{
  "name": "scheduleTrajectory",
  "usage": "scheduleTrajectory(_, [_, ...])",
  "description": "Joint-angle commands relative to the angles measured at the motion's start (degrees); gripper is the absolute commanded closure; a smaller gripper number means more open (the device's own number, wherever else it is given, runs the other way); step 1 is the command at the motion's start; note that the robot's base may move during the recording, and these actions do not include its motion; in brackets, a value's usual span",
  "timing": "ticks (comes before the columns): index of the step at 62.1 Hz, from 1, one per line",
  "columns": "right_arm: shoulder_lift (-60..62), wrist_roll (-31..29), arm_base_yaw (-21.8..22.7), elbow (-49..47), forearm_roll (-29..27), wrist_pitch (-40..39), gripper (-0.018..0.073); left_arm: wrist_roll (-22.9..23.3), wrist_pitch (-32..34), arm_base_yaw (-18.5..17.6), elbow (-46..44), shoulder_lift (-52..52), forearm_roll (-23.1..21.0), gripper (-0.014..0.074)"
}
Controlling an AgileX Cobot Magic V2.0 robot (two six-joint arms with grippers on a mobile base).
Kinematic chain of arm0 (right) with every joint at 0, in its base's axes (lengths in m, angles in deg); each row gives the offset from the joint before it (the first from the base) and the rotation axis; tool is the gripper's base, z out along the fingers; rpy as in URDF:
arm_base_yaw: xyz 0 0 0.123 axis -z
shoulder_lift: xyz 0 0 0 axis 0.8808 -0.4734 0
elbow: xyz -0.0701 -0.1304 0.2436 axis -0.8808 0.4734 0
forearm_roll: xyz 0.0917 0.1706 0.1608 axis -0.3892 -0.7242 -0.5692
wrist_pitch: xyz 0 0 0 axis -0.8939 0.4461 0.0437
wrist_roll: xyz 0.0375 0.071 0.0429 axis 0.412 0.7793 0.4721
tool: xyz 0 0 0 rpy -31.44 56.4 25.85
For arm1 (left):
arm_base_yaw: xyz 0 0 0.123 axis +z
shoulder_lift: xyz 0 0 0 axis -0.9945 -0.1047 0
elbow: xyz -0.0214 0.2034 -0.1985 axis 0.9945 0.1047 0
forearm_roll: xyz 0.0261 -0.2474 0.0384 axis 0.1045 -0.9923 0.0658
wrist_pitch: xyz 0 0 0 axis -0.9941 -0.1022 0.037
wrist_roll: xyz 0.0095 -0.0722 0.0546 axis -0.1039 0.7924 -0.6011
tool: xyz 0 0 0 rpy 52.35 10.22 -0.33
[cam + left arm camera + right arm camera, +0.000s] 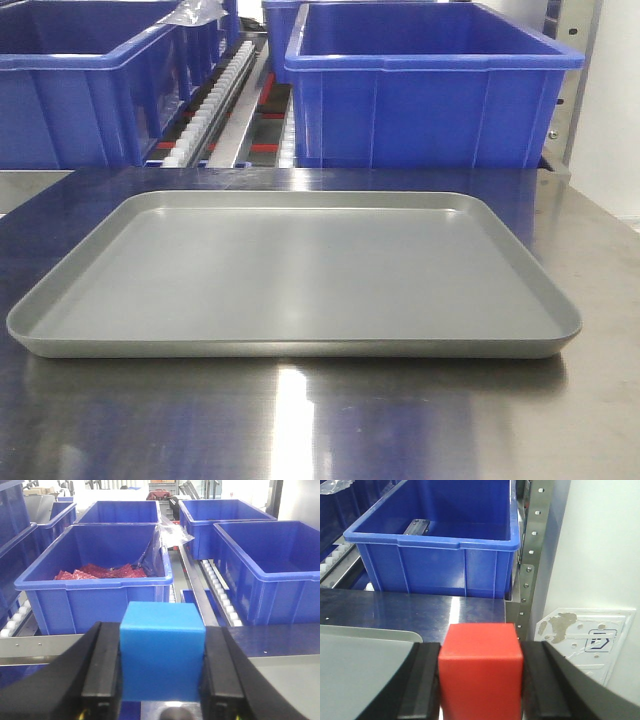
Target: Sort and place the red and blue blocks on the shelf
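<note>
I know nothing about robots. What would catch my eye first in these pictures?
Two bright cubes stand out: a blue block clamped in the left gripper, and a red block clamped in the right gripper. Next comes the shallow grey tray, with nothing in it, lying on the steel table. Behind it, large blue bins sit on the shelf.

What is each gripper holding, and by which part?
The left gripper holds the blue block by its two opposite side faces; the right gripper holds the red block likewise.
</note>
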Motion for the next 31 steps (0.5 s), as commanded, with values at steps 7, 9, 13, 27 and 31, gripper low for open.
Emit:
scheduleTrajectory(7, [0.04, -0.3, 0.45, -1.65, 0.46, -4.64, 0.0508, 0.19, 5.38, 0.08, -1.6, -0.38, -0.13, 0.0472])
scheduleTrajectory(9, [0.04, -0.3, 0.45, -1.65, 0.46, -4.64, 0.0508, 0.19, 5.38, 0.08, -1.6, -0.38, -0.13, 0.0472])
scheduleTrajectory(13, [0.04, -0.3, 0.45, -1.65, 0.46, -4.64, 0.0508, 0.19, 5.38, 0.08, -1.6, -0.38, -0.13, 0.0472])
scheduleTrajectory(27, [0.04, -0.3, 0.45, -1.65, 0.46, -4.64, 0.0508, 0.19, 5.38, 0.08, -1.6, -0.38, -0.13, 0.0472])
scheduleTrajectory(31, [0.04, -0.3, 0.45, -1.65, 0.46, -4.64, 0.0508, 0.19, 5.38, 0.08, -1.6, -0.38, -0.13, 0.0472])
